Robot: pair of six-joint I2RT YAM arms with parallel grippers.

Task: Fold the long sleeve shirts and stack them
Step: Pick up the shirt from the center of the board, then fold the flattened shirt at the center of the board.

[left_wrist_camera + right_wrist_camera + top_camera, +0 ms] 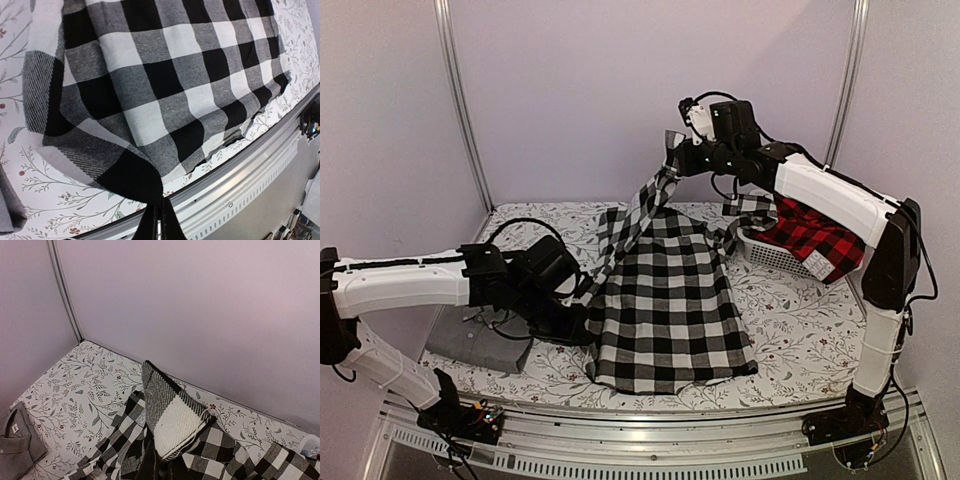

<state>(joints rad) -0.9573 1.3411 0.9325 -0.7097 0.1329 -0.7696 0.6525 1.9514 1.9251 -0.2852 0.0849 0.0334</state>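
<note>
While you've 3 shirts, L gripper is clamped on b/w check shirt at its 9 o'clock edge, R gripper clamped on its raised sleeve, 12; grey shirt at 8, red check shirt in basket, 2.

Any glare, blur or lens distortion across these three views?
Top external: even, soft light, mild glare on the front rail. Left wrist: wide-angle bend curves that rail; black-and-white checked shirt sharp. Right wrist: pinkish wall, cuff crisp, no blur.
</note>
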